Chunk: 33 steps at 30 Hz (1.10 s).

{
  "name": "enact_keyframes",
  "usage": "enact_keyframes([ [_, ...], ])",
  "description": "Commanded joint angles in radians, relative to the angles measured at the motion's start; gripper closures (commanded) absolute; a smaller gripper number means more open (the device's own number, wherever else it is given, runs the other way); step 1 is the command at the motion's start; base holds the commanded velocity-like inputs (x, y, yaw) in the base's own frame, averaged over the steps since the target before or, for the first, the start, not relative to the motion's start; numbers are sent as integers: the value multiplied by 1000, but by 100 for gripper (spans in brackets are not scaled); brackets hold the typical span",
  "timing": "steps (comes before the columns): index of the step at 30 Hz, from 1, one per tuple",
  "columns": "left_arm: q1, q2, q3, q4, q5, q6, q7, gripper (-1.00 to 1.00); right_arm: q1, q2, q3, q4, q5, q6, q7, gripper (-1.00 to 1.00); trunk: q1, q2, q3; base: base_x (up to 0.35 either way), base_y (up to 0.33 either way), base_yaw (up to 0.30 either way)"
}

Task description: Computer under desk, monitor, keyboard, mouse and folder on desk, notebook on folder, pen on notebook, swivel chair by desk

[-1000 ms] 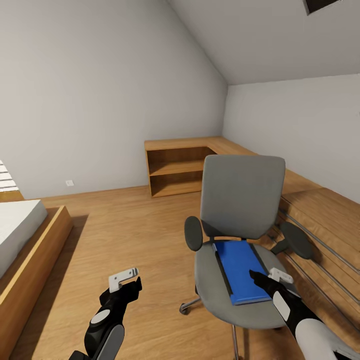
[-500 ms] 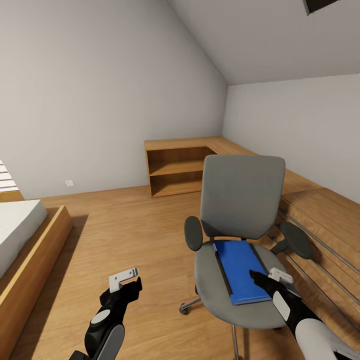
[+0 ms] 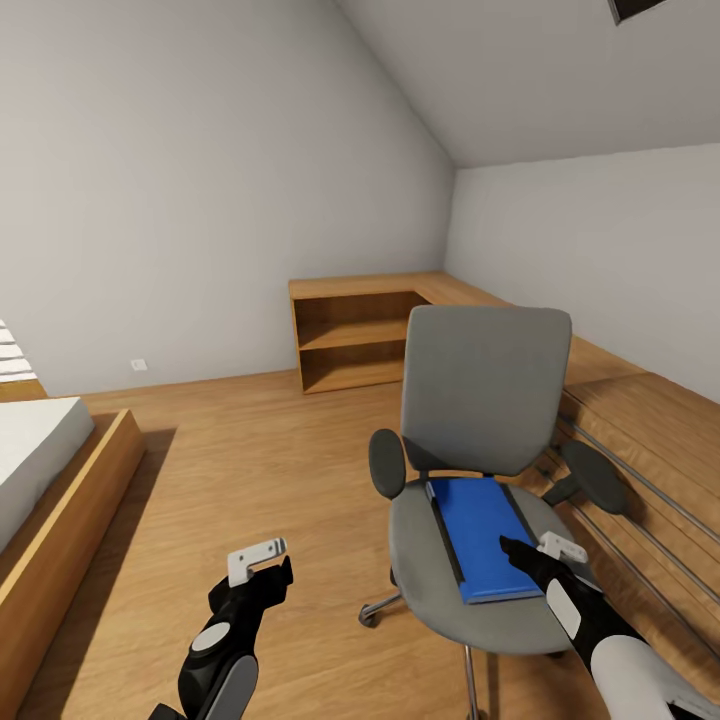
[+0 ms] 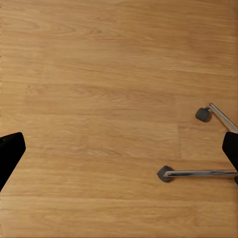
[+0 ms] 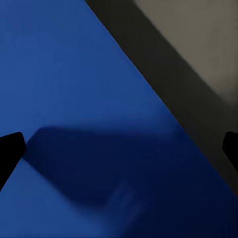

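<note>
A flat bright blue rectangular folder is seen lying on the grey padded seat of the swivel chair, with dark bands showing along its sides. The right claw is held just above the folder's near right corner, its black fingertips spread wide apart with blue surface between them and a shadow cast on it. The left claw is held open over the light wood floor beside the chair's chrome base. A low wooden shelf unit stands against the far wall.
</note>
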Motion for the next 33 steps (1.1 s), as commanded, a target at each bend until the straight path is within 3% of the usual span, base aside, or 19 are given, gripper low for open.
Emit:
enact_keyframes([
  [1, -1, 0, -2, -1, 7, 2, 9, -100, 0, 0, -6, 17, -3, 4, 5, -100, 0, 0, -1, 0, 0, 0],
  [17, -1, 4, 0, 6, 10, 3, 10, -100, 0, 0, -5, 17, -3, 4, 5, -100, 0, 0, -1, -2, 0, 0],
  [33, -1, 4, 0, 7, 8, 2, 11, -100, 0, 0, -5, 18, -3, 4, 5, -100, 0, 0, -1, -163, 0, 0],
])
